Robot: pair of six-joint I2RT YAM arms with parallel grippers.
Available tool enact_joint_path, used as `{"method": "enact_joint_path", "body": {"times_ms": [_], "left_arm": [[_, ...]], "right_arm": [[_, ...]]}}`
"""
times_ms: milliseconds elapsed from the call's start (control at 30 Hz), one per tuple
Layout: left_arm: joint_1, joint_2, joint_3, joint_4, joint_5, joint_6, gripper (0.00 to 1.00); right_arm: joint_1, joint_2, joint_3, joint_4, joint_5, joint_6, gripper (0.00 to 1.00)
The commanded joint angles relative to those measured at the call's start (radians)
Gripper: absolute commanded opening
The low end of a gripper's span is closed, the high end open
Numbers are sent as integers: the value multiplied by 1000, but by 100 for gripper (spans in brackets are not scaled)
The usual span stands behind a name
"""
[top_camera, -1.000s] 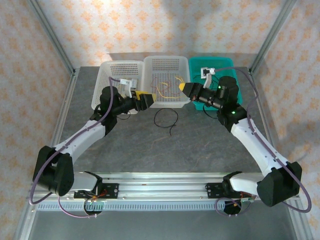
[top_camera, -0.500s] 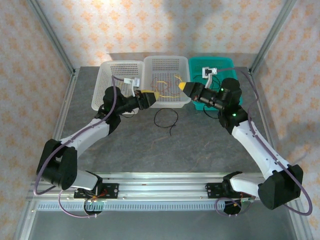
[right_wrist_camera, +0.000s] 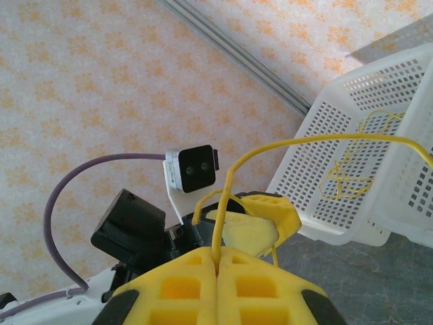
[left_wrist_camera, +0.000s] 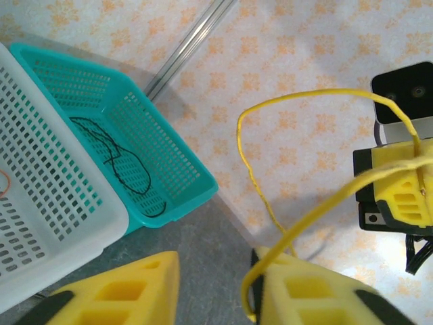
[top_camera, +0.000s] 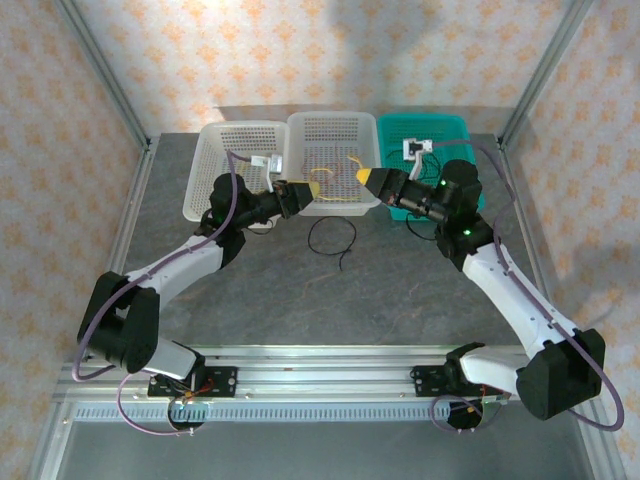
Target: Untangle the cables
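Two white-and-black robot arms, the left arm and the right arm, rise from the near edge of the grey mottled table and lean in toward each other. Beyond their elbows we see a thin black cable lying in a loose open loop on the table, apart from both pincers. Just past that loop, the left pincer and the right pincer face each other near the front of the baskets, and a thin yellow cable hangs between them in a slack arch. In the right wrist view we find the right pincer fully closed: its yellow fingers press flat together and pinch the thin yellow cable where it leaves their seam. In the left wrist view the left pincer stands partly open, with a clear gap between its yellow fingers. The cable drops into that gap and lies against the inner face of one finger, not squeezed between the two. Farther back, two white perforated plastic baskets and one teal perforated plastic basket stand side by side along the table's far edge. We see a loose tangle of yellow wire against one white basket's wall, and a second thin black cable looped on the teal basket's floor.
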Motion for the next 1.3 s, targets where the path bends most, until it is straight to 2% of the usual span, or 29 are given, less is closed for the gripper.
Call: {"method": "enact_joint_path", "body": {"times_ms": [0, 167, 333, 467, 533, 600, 633, 700, 767, 867, 1000, 1067, 1267], "left_arm": [[-5, 19, 36, 66, 23, 3, 27], [-5, 19, 31, 85, 20, -11, 16], [-5, 6, 33, 66, -1, 2, 0], [-5, -19, 40, 42, -3, 3, 0], [-5, -38, 45, -4, -16, 24, 0], [-4, -62, 59, -100, -69, 74, 0], [-4, -71, 69, -151, -97, 112, 0], [-1, -90, 99, -266, -168, 164, 0], [4, -106, 125, -357, -236, 203, 0], [24, -125, 160, -470, -329, 249, 0], [85, -130, 195, -566, -421, 274, 0], [122, -124, 214, -611, -466, 276, 0], [217, -65, 307, -751, -600, 314, 0]], "right_arm": [[-3, -16, -1, 27, -15, -11, 0], [-4, -17, -8, 27, -11, -12, 0], [-4, -16, 15, -34, 17, -69, 0], [-3, -24, 23, -66, 56, -110, 2], [1, -39, 22, -90, 130, -130, 15], [14, -75, 2, -101, 250, -162, 38], [18, -91, -7, -103, 295, -177, 46], [25, -122, -24, -111, 385, -205, 56], [34, -143, -33, -131, 454, -230, 61], [56, -157, -31, -177, 535, -281, 63], [147, -184, -50, -206, 728, -384, 62], [183, -182, -52, -225, 781, -410, 62], [257, -164, -65, -231, 808, -441, 62]]}}
